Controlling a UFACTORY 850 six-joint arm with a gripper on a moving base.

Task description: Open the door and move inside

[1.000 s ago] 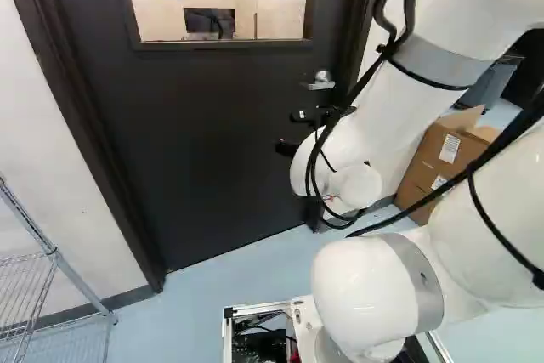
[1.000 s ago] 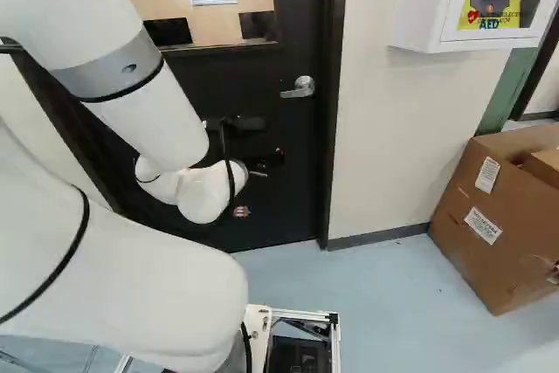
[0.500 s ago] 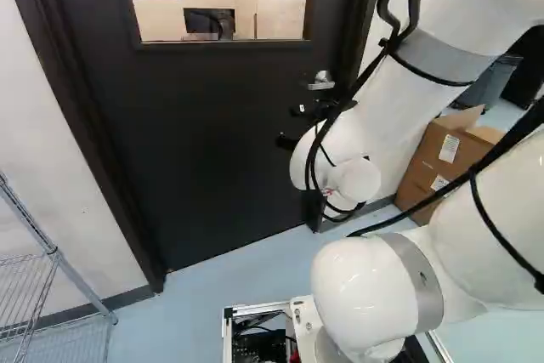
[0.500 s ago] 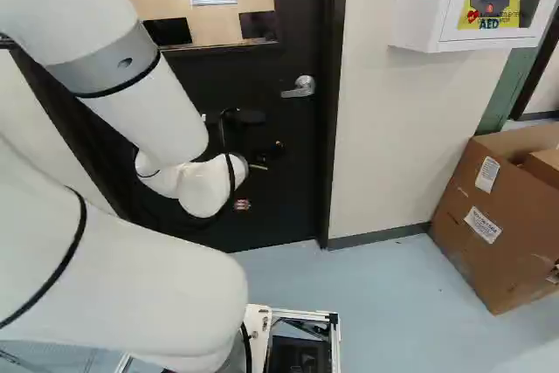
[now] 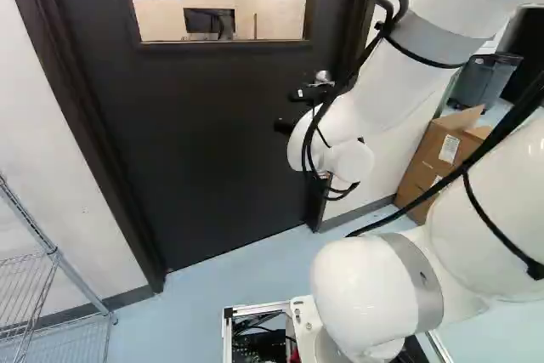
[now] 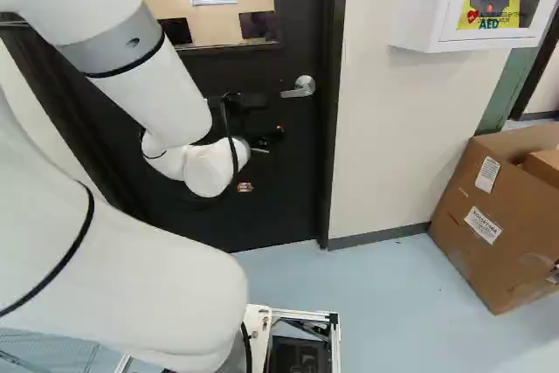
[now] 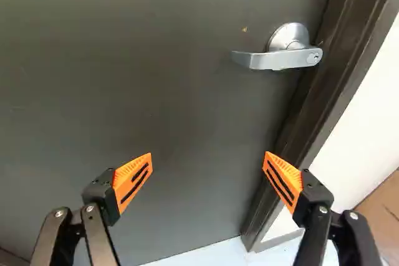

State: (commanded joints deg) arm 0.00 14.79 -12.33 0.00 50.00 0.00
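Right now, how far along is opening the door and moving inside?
Done, it seems: only getting up to the door, which sits shut in its frame, lever handle level. In hand, apparently: lining up, the open gripper facing the door with the handle ahead of its fingers. Left: work the handle, open the door, move inside.

Arm (image 5: pixel 391 91) bent, reaching forward. Gripper (image 5: pixel 287 110) at far end; both fingers (image 7: pixel 101 194) spread wide, orange pads (image 7: pixel 283 179) angled inward.
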